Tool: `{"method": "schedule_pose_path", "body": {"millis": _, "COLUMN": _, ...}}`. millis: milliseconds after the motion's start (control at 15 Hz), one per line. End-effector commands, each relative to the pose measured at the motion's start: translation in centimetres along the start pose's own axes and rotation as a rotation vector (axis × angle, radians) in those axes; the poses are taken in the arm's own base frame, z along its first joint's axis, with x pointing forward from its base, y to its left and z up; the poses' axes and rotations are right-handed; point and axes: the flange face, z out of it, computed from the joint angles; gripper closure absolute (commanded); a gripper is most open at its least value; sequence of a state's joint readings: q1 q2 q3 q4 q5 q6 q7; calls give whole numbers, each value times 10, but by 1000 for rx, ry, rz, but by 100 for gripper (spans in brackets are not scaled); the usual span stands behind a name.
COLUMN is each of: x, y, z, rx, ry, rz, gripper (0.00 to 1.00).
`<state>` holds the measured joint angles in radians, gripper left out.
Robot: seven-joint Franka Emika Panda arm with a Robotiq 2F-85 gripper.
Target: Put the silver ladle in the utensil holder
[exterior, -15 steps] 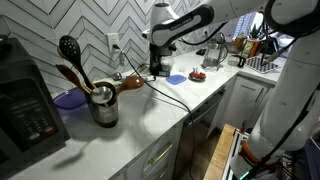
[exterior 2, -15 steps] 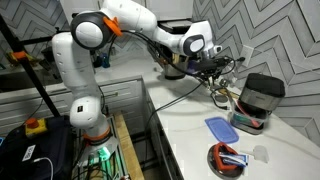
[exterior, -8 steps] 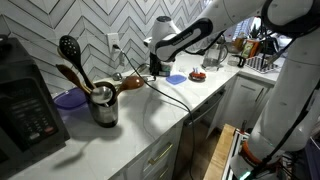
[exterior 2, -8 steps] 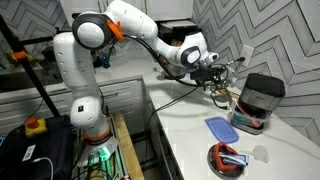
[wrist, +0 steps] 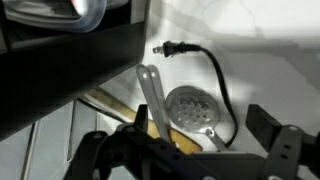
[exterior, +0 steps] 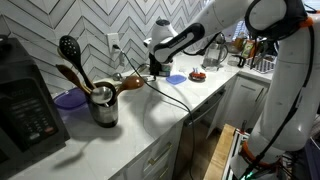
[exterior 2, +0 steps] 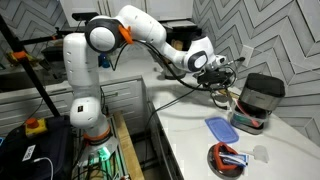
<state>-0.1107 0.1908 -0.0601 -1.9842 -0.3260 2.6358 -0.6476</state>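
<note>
Looking down the wrist view, we find the tool (wrist: pixel 188 146) newly spread wide, gripping nothing. The silver ladle (wrist: pixel 188 108) lies on the table (wrist: pixel 262 60) at lower centre, well apart from the utensil holder (exterior: pixel 104 107) at lower left. We judge the pickup comes next.

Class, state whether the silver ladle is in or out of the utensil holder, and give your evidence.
Out. The ladle lies on the counter below the open gripper, away from the holder.
</note>
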Motion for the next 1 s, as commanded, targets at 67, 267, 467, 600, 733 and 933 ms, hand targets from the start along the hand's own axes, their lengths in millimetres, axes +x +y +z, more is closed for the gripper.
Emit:
{"method": "schedule_pose_path", "body": {"millis": 67, "x": 31, "y": 30, "z": 24, "rx": -34, "ry": 142, "rz": 110, "gripper": 0}}
{"method": "schedule_pose_path", "body": {"millis": 267, "x": 52, "y": 38, "z": 49, "rx": 6, "ry": 169, "rz": 112, "gripper": 0}}
{"method": "schedule_pose_path", "body": {"millis": 467, "x": 77, "y": 44, "z": 73, "rx": 8, "ry": 212, "rz": 93, "gripper": 0}}
{"method": "schedule_pose_path", "body": {"millis": 600, "x": 94, "y": 48, "z": 82, "rx": 8, "ry": 231, "rz": 74, "gripper": 0}}
{"method": "schedule_pose_path", "body": {"millis": 733, "x": 110, "y": 49, "z": 91, "rx": 3, "ry": 241, "rz": 57, "gripper": 1}}
{"method": "schedule_pose_path", "body": {"millis": 933, "x": 131, "y": 44, "z": 102, "rx": 28, "ry": 250, "rz": 37, "gripper": 10}}
